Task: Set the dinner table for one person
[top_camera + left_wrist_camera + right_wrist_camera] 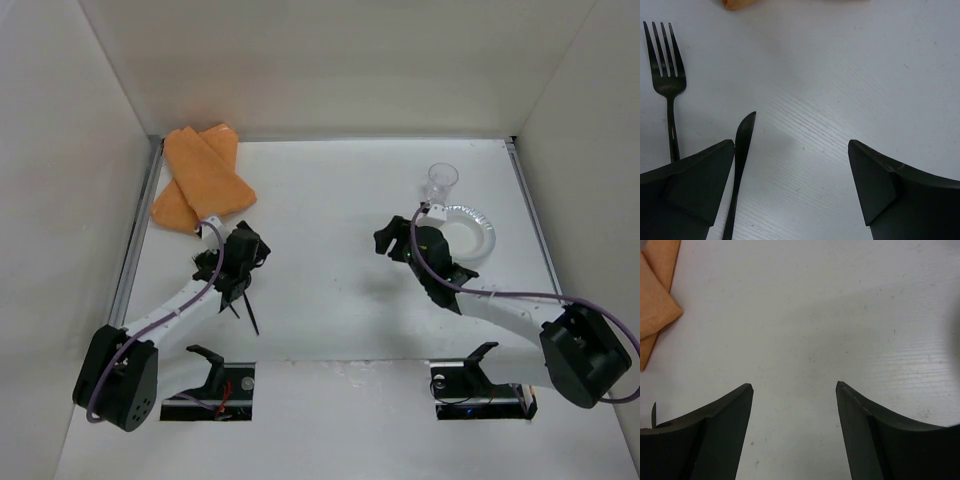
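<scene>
I have both arms out over the bench (330, 200), the white surface that fills the top view from the arm bases at 6 o'clock to the back wall at 12.

In the left wrist view, the left fingers (695, 185) stand wide apart and hold nothing, with bare bench showing across the gap between them. A black knife (742, 145) lies flat on the bench just inside the finger on the 9 o'clock side, with its tip toward 12. A black fork (667, 75) lies beside the knife at about 10 o'clock, apart from it and with its tines toward 12 too. A sliver of the orange cloth (200, 180) shows at the 12 o'clock edge.

The right fingers (715, 435) are also spread and empty, with plain white bench between them and the orange cloth off at 10 o'clock. A pale blur at the 3 o'clock edge may be the plate, though I can't be sure.

From above, the white plate (478, 232) sits on the bench at 3 o'clock of the right arm's wrist. A clear cup (442, 180) stands upright just beside the plate at its 11 o'clock. The cloth lies folded in the bench's 10 o'clock corner.
</scene>
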Tool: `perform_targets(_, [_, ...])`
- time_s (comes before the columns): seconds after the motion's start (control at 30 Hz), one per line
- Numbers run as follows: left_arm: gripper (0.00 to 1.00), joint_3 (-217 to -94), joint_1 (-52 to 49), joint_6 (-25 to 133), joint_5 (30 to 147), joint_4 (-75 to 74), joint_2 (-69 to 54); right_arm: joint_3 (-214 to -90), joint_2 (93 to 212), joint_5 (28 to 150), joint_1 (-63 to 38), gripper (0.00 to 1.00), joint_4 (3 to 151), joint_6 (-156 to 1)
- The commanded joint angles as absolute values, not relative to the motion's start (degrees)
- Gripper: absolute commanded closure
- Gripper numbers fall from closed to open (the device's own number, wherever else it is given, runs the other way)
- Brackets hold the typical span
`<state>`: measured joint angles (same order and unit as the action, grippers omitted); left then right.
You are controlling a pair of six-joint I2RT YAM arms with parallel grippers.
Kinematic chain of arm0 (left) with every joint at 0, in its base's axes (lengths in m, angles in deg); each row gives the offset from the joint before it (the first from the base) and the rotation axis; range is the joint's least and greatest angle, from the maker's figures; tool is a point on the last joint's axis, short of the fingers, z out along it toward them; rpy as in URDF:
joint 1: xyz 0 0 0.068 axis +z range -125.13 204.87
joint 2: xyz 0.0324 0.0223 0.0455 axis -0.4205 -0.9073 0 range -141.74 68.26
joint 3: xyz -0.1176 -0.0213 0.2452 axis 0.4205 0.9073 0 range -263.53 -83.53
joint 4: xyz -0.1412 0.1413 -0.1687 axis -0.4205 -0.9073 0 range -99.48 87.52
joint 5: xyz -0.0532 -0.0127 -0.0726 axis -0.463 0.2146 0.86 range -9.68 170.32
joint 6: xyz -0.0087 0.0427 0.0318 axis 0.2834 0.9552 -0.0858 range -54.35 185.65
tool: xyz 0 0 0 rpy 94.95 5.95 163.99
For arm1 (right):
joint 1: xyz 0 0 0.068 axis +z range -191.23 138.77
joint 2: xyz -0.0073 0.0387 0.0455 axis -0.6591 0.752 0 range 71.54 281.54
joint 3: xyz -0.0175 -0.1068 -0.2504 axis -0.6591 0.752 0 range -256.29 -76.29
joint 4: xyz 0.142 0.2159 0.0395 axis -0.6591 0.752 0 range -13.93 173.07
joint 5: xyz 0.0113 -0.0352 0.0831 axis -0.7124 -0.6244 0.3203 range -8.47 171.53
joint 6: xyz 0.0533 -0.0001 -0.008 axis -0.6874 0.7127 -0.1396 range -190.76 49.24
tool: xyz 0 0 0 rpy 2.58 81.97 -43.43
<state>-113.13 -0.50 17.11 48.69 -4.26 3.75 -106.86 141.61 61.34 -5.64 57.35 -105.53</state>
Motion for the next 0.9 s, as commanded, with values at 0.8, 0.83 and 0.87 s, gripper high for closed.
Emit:
perform_targets(0.8, [0.57, -133.18, 5.92, 9.23, 50.0, 16.16, -26.65, -108.11, 142.56, 61.66, -5.77, 0.6, 55.07, -105.39])
perform_targets(0.83, [0.52, -133.88, 6.27, 8.0, 50.09, 16.24, -27.27, -108.02, 142.91, 61.66, -5.77, 0.56, 54.89, -105.39])
perform_targets(0.87, [0.48, -134.5, 6.45, 7.47, 49.74, 16.85, -27.88, -108.2, 143.26, 61.84, -5.77, 0.53, 54.89, -105.39])
